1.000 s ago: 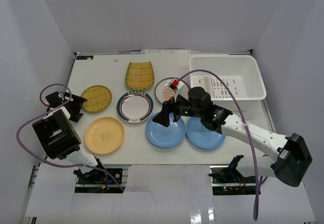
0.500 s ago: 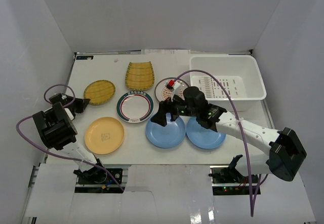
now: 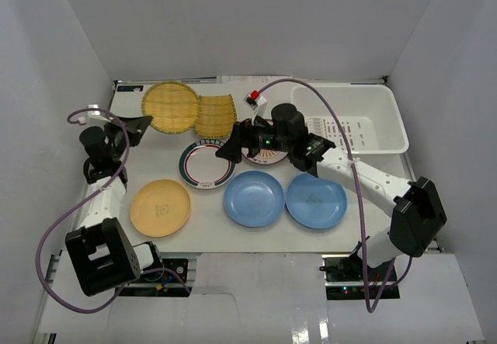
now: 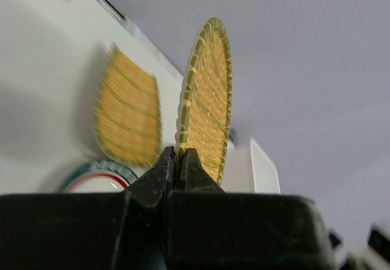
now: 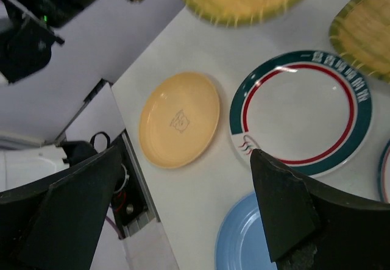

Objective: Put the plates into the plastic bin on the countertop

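Observation:
My left gripper [image 3: 140, 126] is shut on the rim of a round yellow ribbed plate [image 3: 169, 107], held off the countertop [image 3: 206, 231] near the back left. In the left wrist view the plate [image 4: 207, 99] stands on edge between the closed jaws [image 4: 177, 160]. A squarish yellow ribbed plate [image 3: 216, 116] lies behind the white green-red rimmed plate [image 3: 203, 165]. The yellow-orange plate [image 3: 160, 207] and two blue plates [image 3: 253, 198] [image 3: 316, 200] lie in front. My right gripper [image 3: 230, 147] hovers open over the white plate's right side, largely hiding the orange sunburst plate [image 3: 262, 156]. The plastic bin [image 3: 388, 123] holds no plate.
Pale grey walls enclose the countertop on three sides. The right arm's purple cable [image 3: 334, 115] arches over the bin's left end. In the right wrist view the yellow-orange plate [image 5: 178, 119] and white plate [image 5: 301, 111] lie below the open fingers [image 5: 286, 209].
My left gripper shut on the round ribbed plate, lifted it and carried it back and to the right. My right gripper moved from over the left blue plate's back edge back and a little left, over the white plate's right side.

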You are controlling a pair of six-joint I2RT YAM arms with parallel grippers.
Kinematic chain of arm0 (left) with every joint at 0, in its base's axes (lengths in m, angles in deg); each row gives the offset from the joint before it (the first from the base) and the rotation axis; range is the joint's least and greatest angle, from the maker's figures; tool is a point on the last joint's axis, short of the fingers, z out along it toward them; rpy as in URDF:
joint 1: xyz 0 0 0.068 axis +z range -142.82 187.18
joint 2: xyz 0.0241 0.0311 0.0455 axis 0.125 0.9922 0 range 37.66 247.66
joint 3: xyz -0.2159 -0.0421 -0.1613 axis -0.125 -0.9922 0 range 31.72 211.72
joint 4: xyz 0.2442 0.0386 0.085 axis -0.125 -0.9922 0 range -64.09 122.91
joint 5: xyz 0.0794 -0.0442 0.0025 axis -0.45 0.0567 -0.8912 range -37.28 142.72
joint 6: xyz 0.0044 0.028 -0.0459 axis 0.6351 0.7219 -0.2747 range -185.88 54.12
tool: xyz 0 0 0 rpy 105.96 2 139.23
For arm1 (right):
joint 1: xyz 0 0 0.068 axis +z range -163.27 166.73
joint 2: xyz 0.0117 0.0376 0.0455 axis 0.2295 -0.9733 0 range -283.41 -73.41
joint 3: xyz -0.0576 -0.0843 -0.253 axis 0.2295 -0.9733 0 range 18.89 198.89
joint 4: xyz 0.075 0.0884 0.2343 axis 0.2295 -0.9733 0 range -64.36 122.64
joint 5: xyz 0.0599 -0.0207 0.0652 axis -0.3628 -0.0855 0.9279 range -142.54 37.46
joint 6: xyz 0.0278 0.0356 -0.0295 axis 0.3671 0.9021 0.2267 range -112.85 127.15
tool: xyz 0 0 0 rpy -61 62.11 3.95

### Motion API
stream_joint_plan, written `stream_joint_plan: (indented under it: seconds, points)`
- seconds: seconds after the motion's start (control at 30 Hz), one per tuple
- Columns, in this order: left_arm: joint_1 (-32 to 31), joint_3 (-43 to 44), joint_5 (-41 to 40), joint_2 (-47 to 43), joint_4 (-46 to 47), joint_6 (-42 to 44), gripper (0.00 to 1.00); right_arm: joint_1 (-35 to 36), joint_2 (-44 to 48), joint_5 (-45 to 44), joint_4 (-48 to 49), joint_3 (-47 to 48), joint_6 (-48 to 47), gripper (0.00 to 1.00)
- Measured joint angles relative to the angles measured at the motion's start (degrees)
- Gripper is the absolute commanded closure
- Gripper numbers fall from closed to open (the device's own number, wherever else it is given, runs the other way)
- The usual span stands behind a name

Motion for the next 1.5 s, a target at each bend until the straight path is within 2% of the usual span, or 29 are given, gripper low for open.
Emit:
stream_joint_plan:
  seconds: [0.17, 0.4, 0.57, 0.6, 0.63, 0.67, 0.7, 0.77, 0.8, 0.9, 1.0, 1.13, 1.3, 1.4, 1.5]
  points:
    - [-13.38, -0.68, 5.73, -1.95, -1.81, 0.55, 1.0, -7.34, -1.25, 1.36, 0.55, 3.93, 3.28, 0.1]
    - [-18.95, -2.21, 11.54, -2.14, 2.14, -3.21, 1.0, -16.85, -0.63, 1.25, 0.98, 1.64, 5.77, 0.1]
    - [-24.52, -1.51, 14.14, -1.33, 5.57, -4.61, 1.0, -18.05, -0.11, 3.56, 0.94, -2.58, 6.99, 0.03]
    - [-25.29, -1.36, 14.75, -0.87, 6.01, -4.74, 1.0, -18.05, -0.11, 4.76, 1.68, -3.13, 7.52, 0.18]
    - [-26.05, -1.16, 15.3, -0.33, 6.29, -4.83, 1.0, -18.05, -0.11, 6.1, 3.08, -3.85, 7.98, 0.38]
    - [-26.51, -0.98, 15.47, 0.17, 6.49, -4.92, 0.99, -17.99, -0.11, 7.41, 4.2, -4.52, 8.39, 0.78]
    - [-26.82, -0.83, 15.63, 0.76, 6.58, -5.05, 0.89, -18.03, -0.11, 8.61, 4.83, -4.92, 9.4, 0.92]
    - [-26.95, -0.24, 16.06, 2.43, 6.03, -3.89, 0.59, -18.8, 0.24, 10.62, 6.78, -5.31, 12.48, 0.92]
    - [-27.02, 1.01, 16.09, 3.43, 4.76, -3.23, 0.34, -19.08, 0.76, 10.21, 7.15, -5.62, 12.63, 0.92]
    - [-27.41, 9.99, 13.33, 7.87, -4.22, 3.17, 0.14, -22.53, 3.13, 9.68, 7.1, -7.78, 12.68, 0.92]
    - [-27.15, 24.55, 5.95, 15.37, -15.58, 11.08, 0.13, -29.33, 6.25, 8.96, 5.95, -8.87, 12.59, 0.92]
    - [-25.81, 40.63, -2.03, 27.52, -24.98, 18.47, 0.13, -42.21, 11.3, 6.73, 3.34, -8.92, 10.69, 0.92]
    - [-24.26, 48.19, -10.01, 41.94, -32.76, 23.89, 0.17, -54.25, 15.56, 1.97, 1.27, -12.79, 6.8, 0.92]
    - [-23.12, 49.57, -12.85, 49.68, -36.28, 26.16, 0.18, -56.85, 15.3, -0.83, -1.25, -16.33, 4.61, 0.92]
    - [-22.16, 50.21, -10.93, 54.6, -38.18, 27.43, 0.18, -57.79, 12.39, -2.95, -4.66, -17.49, 2.6, 0.92]
